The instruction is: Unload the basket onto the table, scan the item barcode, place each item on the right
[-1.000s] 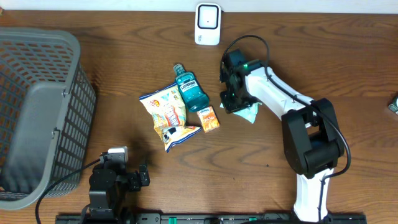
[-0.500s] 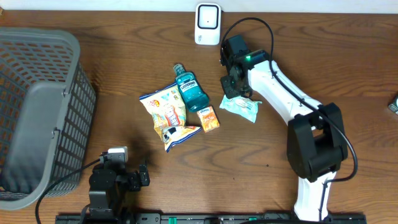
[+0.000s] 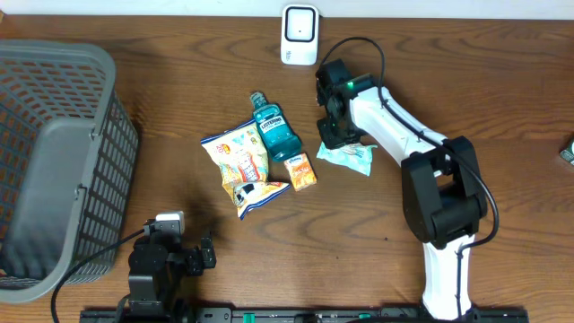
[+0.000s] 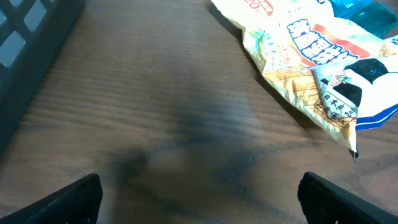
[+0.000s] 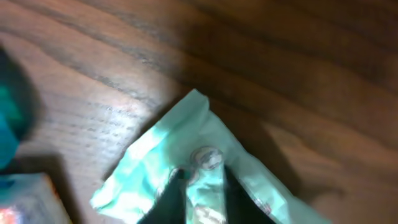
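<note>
Dark brown wood-grain table (image 3: 502, 81), pale strip (image 3: 448, 7) along its far edge, soft even light

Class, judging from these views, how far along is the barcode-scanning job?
Done: no scan shows yet. In hand: the right gripper sits on the tissue packet, which lies on the table apart from the scanner; its grip is unclear. Remaining: bringing the packet's barcode to the scanner. The left gripper is open and empty.

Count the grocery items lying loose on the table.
4: mouthwash bottle at centre, snack bag left of it, small orange box below the bottle, pale green packet at the right pincer. The snack bag may be two overlapping; a dark object is cut off at the right edge.
</note>
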Controlling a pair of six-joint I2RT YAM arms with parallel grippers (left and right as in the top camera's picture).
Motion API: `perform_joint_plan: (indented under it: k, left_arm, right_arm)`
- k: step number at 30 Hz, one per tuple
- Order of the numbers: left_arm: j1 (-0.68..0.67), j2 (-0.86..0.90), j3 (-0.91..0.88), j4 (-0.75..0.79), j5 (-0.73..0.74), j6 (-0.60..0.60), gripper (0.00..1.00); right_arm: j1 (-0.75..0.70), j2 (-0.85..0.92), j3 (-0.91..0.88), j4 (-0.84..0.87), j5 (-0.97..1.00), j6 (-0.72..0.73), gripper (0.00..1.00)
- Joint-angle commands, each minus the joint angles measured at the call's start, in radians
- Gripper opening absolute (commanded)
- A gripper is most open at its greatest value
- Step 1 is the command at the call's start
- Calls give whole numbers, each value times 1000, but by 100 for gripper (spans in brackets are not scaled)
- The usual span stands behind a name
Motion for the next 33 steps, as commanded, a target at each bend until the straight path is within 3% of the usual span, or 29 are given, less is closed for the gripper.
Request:
perform_joint_plan:
  k: [1, 5, 7, 8, 9, 18, 29, 32, 33]
  left_arm:
    - [-3, -2, -4, -23, -13, 10, 98]
    - [-3, -2, -4, -23, -13, 10, 98]
    - [-3, -2, -4, -23, -13, 10, 98]
    - [-3, -2, -4, -23, -13, 10, 98]
    - [-3, -2, -4, -23, -13, 10, 98]
    - [-3, -2, -4, -23, -13, 10, 98]
    - [-3, -2, -4, -23, -13, 10, 98]
    - [-3, -2, -4, -23, -13, 10, 98]
    - [-3, -2, -4, -23, -13, 10, 98]
  right_arm:
    - [-2, 5, 129, -58, -10, 8, 26]
    - [3, -53, 240, -161, 19, -74, 37]
    - [13, -70, 239, -198, 36, -152, 62]
    - [18, -70, 238, -226, 62, -183, 85]
    - [22, -70, 235, -250, 89, -202, 99]
    - [64, -69, 12, -254, 325, -216, 99]
    - [117, -69, -253, 10, 433, -262, 96]
    - [109, -69, -322, 88, 452, -289, 82]
    - [103, -69, -347, 112, 452, -288, 65]
